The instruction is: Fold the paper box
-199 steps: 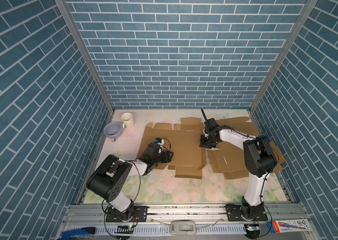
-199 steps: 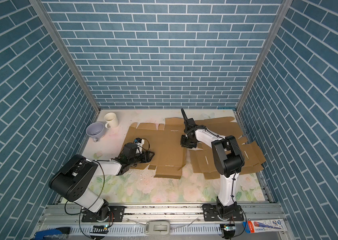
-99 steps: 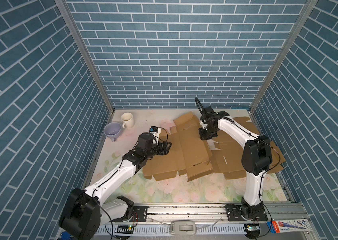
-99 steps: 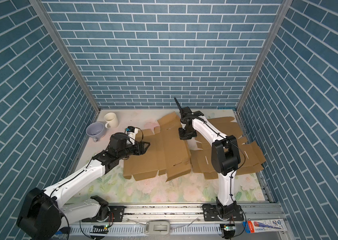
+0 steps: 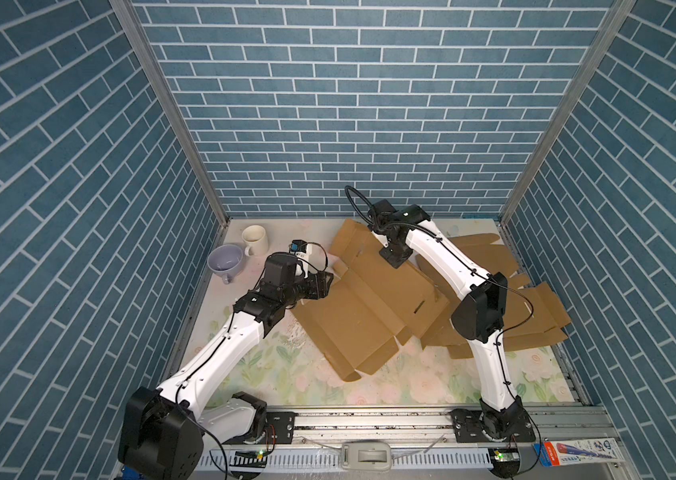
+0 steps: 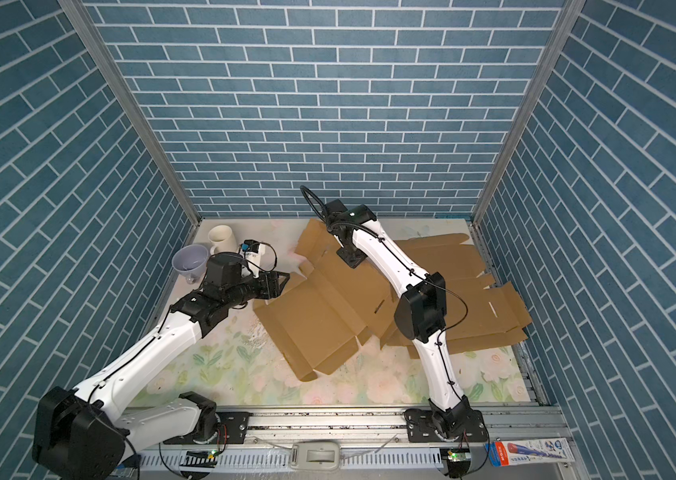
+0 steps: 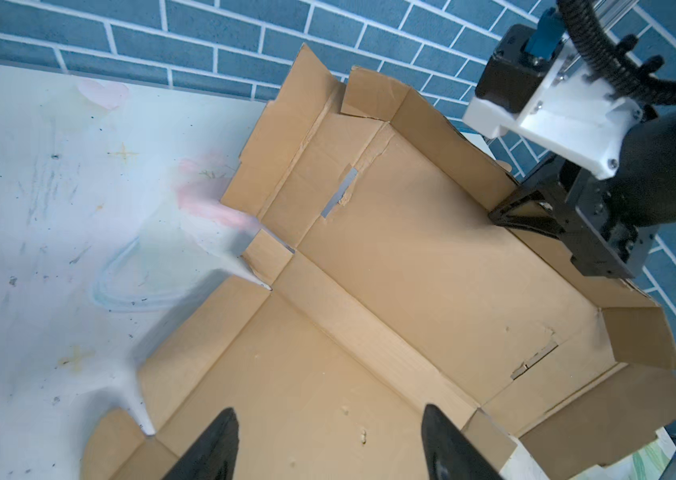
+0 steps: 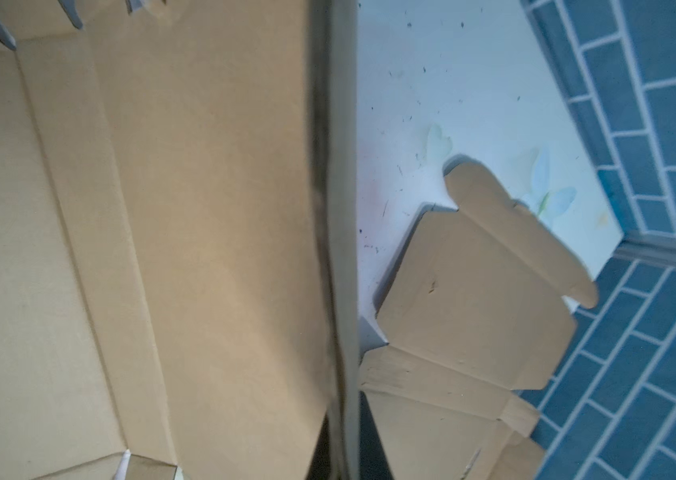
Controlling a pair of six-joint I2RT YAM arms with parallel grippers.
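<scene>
Far L on the table [image 5: 294, 365], by the wall, a lavender cup [image 5: 226, 259] sits just beside a cream mug [image 5: 254, 239], both well apart from the work. Next comes the L gripper [image 5: 325, 281], reaching in roughly level. Its jaws are spread wide w/ nothing btwn them. In the L wrist view its two black fingertips [image 7: 222, 432] hang over the near panel of the paper box [image 7: 390, 291]; can't tell if they touch it. In both top views the paper box [image 5: 361, 320] lies mid-table, turned diagonal, its near end on the floral surface. It's a brown corrugated die-cut sheet, only part folded: broad flat panels split by long creases, narrow side strips bent up along the edges, small corner flaps, and a couple of slot cuts in the panel toward the R. At the far end a short flap stands up, and an open slot sits by a torn crease. The surface is scuffed and pitted. The R gripper [image 5: 395, 261] comes down from above at the box's far-R side, jaws clenched on the upturned long edge. In the R wrist view that edge runs blurred, edge-on, through mid-frame. Furthest R, flat spare cardboard [image 5: 536, 307] lies under the R arm, tucked partly beneath the box's R side.
</scene>
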